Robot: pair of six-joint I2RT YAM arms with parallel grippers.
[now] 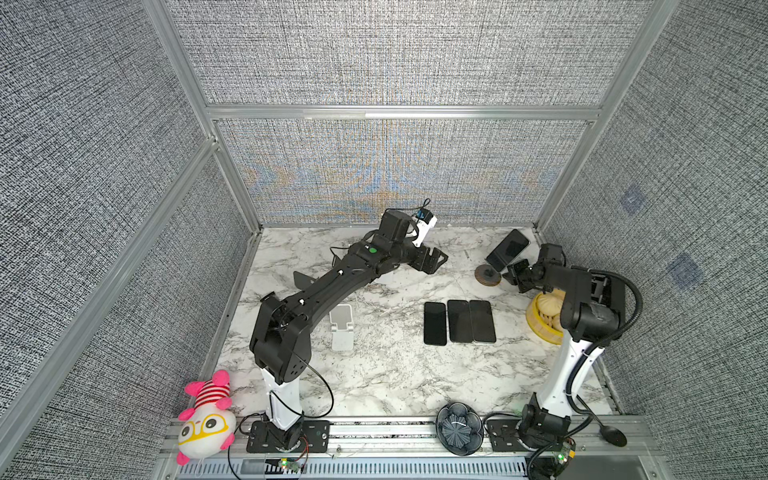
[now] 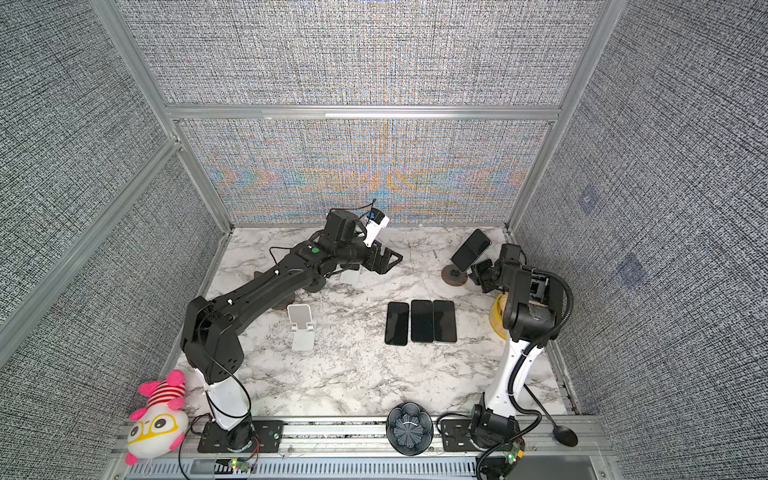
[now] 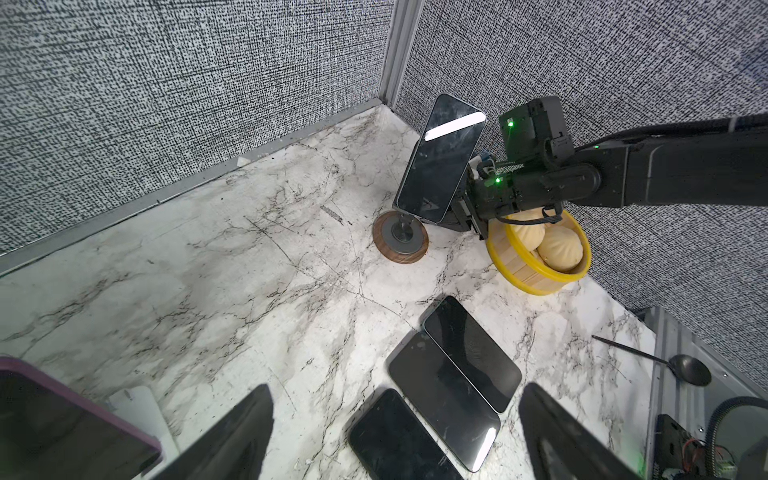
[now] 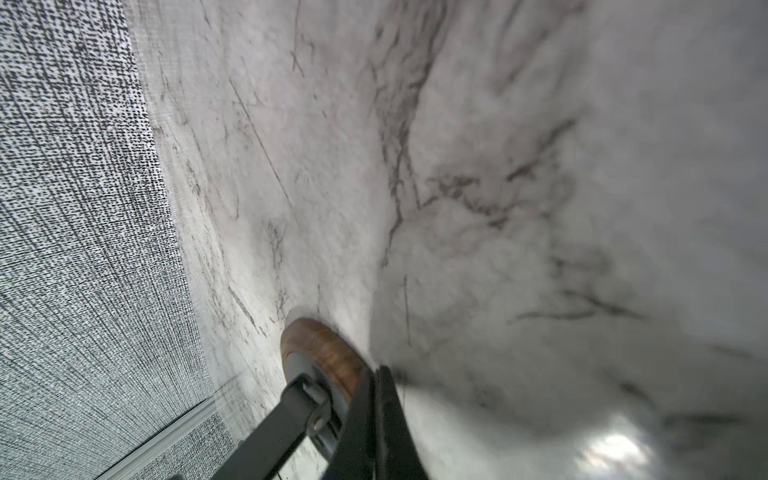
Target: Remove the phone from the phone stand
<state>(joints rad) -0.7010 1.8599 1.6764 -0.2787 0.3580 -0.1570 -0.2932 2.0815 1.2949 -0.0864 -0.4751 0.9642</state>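
Note:
A black phone (image 1: 508,248) (image 2: 471,248) (image 3: 442,158) leans tilted on a phone stand with a round wooden base (image 1: 488,275) (image 2: 454,275) (image 3: 401,243) (image 4: 328,357) at the back right corner. My right gripper (image 1: 513,272) (image 2: 478,271) (image 4: 376,374) is shut with nothing between its fingers. It sits low beside the phone's bottom edge, next to the stand's dark arm. My left gripper (image 1: 439,257) (image 2: 394,257) (image 3: 397,388) hangs open and empty over the back middle of the table, well left of the phone.
Three dark phones (image 1: 459,322) lie flat side by side in the middle. A white stand (image 1: 342,326) stands near the left arm. A yellow steamer with buns (image 3: 540,253) sits under the right arm. Plush toy (image 1: 205,415), dark bowl (image 1: 459,428) and spoon (image 1: 613,434) line the front.

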